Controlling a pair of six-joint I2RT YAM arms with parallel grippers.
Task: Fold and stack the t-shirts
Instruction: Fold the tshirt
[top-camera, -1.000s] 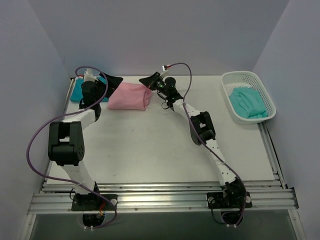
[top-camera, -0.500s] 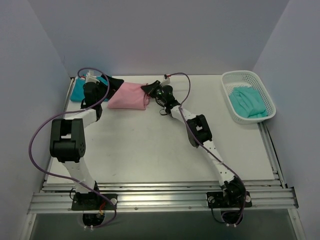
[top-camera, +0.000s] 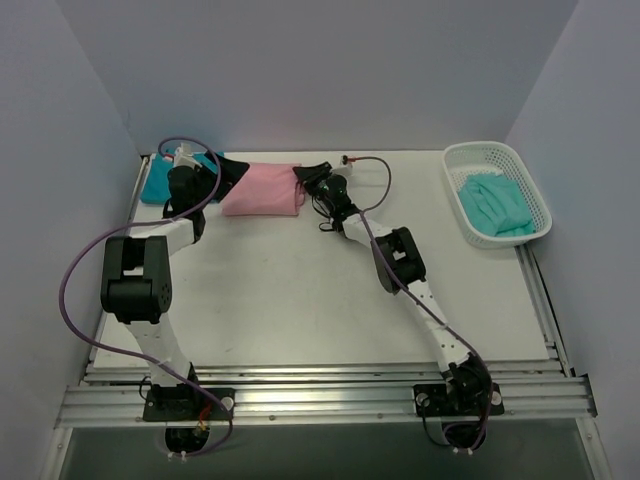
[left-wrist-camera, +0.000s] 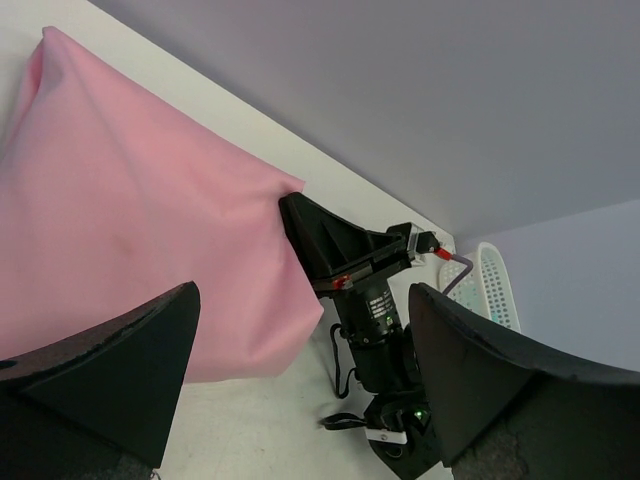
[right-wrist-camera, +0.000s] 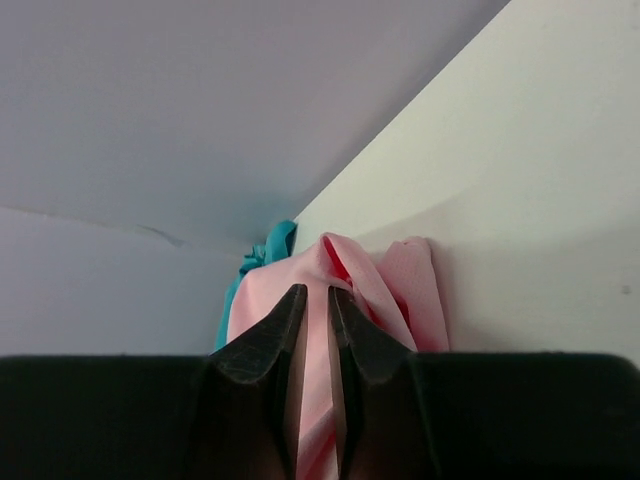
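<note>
Pink shirt (top-camera: 262, 189) folded on surface (top-camera: 300, 290). Right fingers (right-wrist-camera: 262, 335) narrow, pinching its right edge. Left fingers (left-wrist-camera: 110, 370) wide at its left edge. Teal shirt (top-camera: 152, 185) just left of it; mint shirt (top-camera: 495, 205) in basket (top-camera: 470, 153), well right.

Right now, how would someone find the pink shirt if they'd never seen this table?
Look to the far edge of the white table, by the back wall. Left of the middle lies a folded t-shirt, its right edge in the right hand. It alone is pink; the neighbouring shirt is teal.
</note>
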